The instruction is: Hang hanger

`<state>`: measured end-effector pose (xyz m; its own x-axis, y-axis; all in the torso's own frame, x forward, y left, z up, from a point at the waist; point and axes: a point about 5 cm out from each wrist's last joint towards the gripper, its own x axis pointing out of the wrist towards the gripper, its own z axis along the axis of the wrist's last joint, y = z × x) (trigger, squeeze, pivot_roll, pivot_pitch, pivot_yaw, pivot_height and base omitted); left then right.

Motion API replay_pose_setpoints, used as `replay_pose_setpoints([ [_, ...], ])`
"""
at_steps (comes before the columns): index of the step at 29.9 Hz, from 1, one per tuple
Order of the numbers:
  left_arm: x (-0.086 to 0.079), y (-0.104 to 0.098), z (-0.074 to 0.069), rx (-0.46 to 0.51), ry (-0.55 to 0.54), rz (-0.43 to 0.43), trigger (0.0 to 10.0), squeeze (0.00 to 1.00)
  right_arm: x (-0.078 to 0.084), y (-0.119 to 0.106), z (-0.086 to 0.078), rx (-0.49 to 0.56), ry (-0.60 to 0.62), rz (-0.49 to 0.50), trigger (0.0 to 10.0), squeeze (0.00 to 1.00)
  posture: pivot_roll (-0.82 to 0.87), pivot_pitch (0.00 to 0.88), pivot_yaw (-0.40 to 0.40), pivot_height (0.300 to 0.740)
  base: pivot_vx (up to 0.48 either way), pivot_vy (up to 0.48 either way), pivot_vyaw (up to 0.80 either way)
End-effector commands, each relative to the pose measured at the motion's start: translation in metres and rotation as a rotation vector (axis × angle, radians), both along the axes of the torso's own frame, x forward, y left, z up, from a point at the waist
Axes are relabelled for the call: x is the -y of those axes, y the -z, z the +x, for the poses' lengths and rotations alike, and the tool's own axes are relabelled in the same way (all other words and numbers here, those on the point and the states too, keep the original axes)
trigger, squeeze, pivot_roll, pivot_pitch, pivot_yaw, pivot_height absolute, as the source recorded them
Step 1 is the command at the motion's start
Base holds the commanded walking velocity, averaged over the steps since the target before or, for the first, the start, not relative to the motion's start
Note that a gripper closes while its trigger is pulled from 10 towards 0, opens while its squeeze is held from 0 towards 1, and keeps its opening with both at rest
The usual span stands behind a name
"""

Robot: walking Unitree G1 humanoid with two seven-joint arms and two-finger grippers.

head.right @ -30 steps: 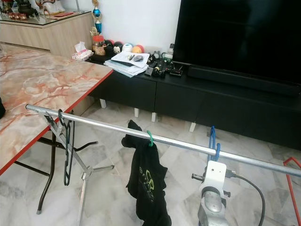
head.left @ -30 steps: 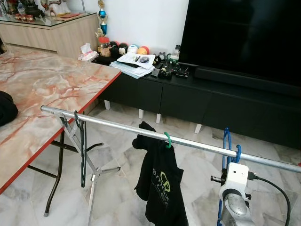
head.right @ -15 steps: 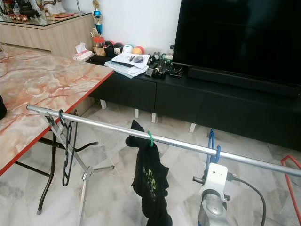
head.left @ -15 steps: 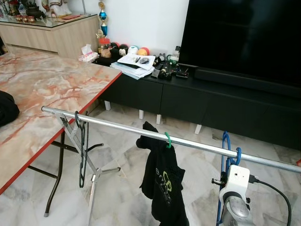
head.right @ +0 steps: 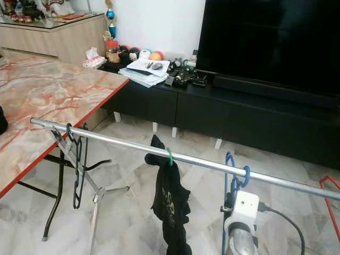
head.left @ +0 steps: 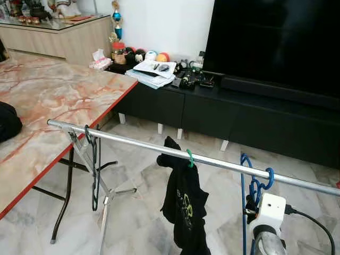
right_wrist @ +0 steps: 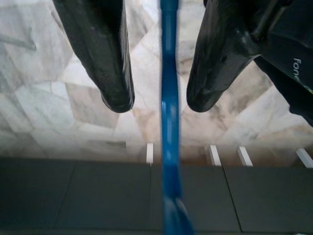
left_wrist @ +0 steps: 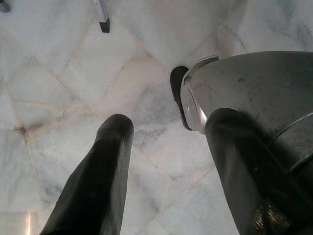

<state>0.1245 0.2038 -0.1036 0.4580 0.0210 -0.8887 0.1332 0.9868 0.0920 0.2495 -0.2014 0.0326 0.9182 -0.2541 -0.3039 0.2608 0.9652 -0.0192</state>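
A silver rail [head.left: 133, 141] runs across in front of me. On it hang a black hanger [head.left: 94, 170] at the left, a green hanger [head.left: 189, 157] carrying a black shirt [head.left: 183, 204], and a blue hanger [head.left: 255, 183] hooked on at the right. My right arm's white wrist [head.left: 268, 212] sits just below the blue hanger. In the right wrist view my right gripper [right_wrist: 159, 100] is open, with the blue hanger's bar [right_wrist: 169, 147] running between its fingers, apart from both. My left gripper [left_wrist: 170, 120] hangs open over the marble floor, beside my own silver leg.
A marble-topped folding table [head.left: 48, 101] with a red edge stands at the left, with a dark garment [head.left: 8, 121] on it. The rack's metal legs [head.left: 106, 196] stand under the rail's left end. A black TV console [head.left: 239, 106] and a large TV [head.left: 276, 37] stand behind.
My right arm has shifted slightly under the rail. The blue hanger has turned and now hangs further left of its hook. The black shirt has swung slightly.
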Motion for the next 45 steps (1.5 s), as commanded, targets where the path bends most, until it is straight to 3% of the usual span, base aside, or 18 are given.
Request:
replay_pose_setpoints([
  [1,0.015,0.004,-0.004,-0.034,0.042,-0.047,10.0,0.0,-0.001,-0.009,-0.002,0.046,-0.015,-0.008,10.0,0.75,0.07,0.0,-0.045,0.74,0.0,0.0,0.0],
  [12,0.014,0.003,-0.002,-0.029,0.047,-0.046,10.0,0.0,-0.002,-0.021,-0.023,0.134,-0.049,-0.003,10.0,0.69,0.06,0.0,-0.046,0.74,0.0,0.0,0.0],
  [13,0.013,0.003,-0.001,-0.026,0.043,-0.042,10.0,0.0,-0.003,-0.024,-0.025,0.157,-0.075,-0.008,10.0,0.44,0.06,0.0,-0.045,0.74,0.0,0.0,0.0],
  [14,0.013,0.003,-0.001,-0.026,0.043,-0.042,10.0,0.0,-0.003,-0.024,-0.025,0.157,-0.075,-0.008,10.0,0.44,0.06,0.0,-0.045,0.74,0.0,0.0,0.0],
  [15,0.013,0.002,-0.001,-0.025,0.039,-0.039,10.0,0.0,-0.004,-0.025,-0.025,0.169,-0.087,-0.006,10.0,0.0,0.06,0.0,-0.045,0.74,0.0,0.0,0.0],
  [22,0.005,0.001,0.001,-0.019,0.024,0.0,10.0,0.0,-0.008,-0.031,-0.024,0.2,-0.12,-0.016,10.0,0.0,0.08,0.0,-0.041,0.74,0.0,0.0,0.0],
  [28,-0.015,-0.005,0.008,0.032,-0.014,0.136,10.0,0.0,-0.008,-0.029,-0.019,0.201,-0.134,-0.028,10.0,0.0,0.08,0.0,-0.042,0.74,0.0,0.0,0.0],
  [32,-0.032,-0.006,-0.003,0.051,-0.052,0.203,10.0,0.0,-0.008,-0.031,-0.014,0.214,-0.131,-0.03,10.0,0.0,0.09,0.0,-0.042,0.74,0.0,0.0,0.0],
  [45,-0.02,-0.006,-0.002,0.112,-0.079,0.008,10.0,0.0,-0.01,-0.032,-0.011,0.237,-0.133,-0.007,10.0,0.0,0.09,0.0,-0.045,0.74,0.0,0.0,0.0],
])
